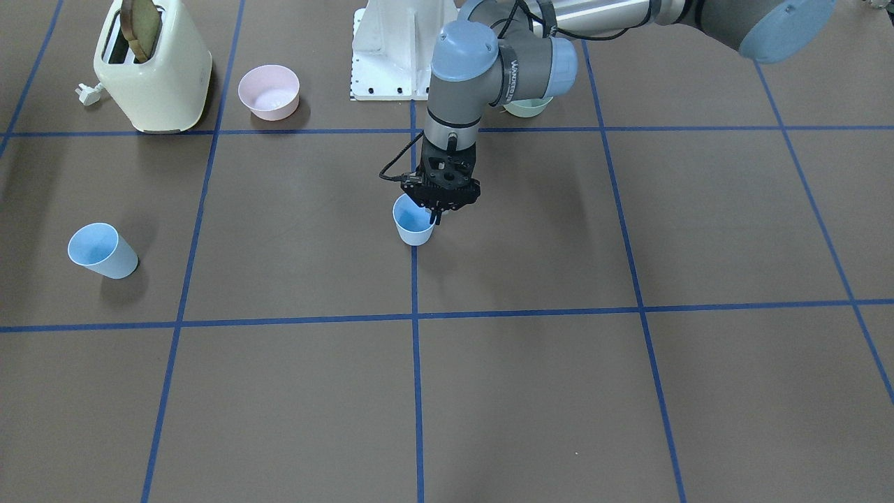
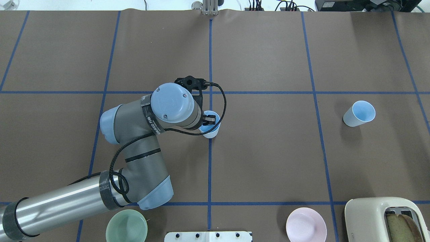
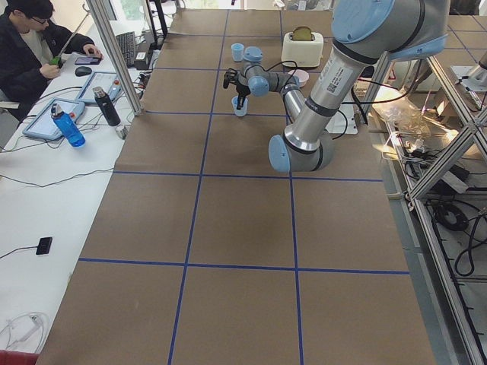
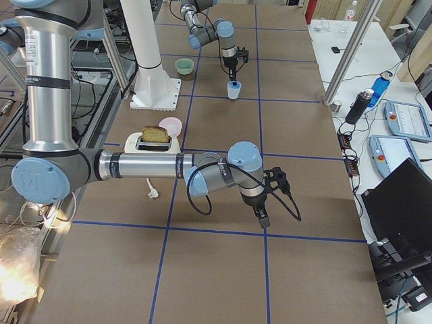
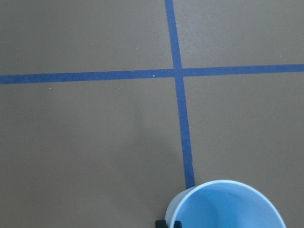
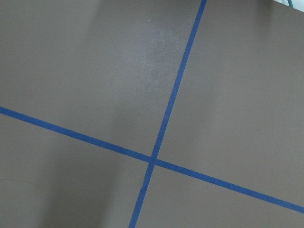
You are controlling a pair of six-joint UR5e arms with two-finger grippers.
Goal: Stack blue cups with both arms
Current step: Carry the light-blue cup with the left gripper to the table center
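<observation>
One blue cup (image 1: pixel 413 223) stands upright on the centre tape line; it also shows in the overhead view (image 2: pixel 211 129) and the left wrist view (image 5: pixel 228 209). My left gripper (image 1: pixel 434 215) reaches down from above and is shut on its rim, one finger (image 2: pixel 210 119) inside the cup. I cannot tell whether the cup touches the table. The second blue cup (image 1: pixel 101 250) stands alone far to my right (image 2: pixel 358 113). My right gripper (image 4: pixel 262 217) shows only in the exterior right view, high over a tape crossing beyond the toaster. I cannot tell whether it is open or shut.
A cream toaster (image 1: pixel 154 70) with toast stands at my near right, a pink bowl (image 1: pixel 269 92) beside it. A mint-green bowl (image 2: pixel 126 226) sits near the white base pedestal (image 1: pixel 398 49), under my left arm. A person (image 3: pixel 30 46) sits at a side table.
</observation>
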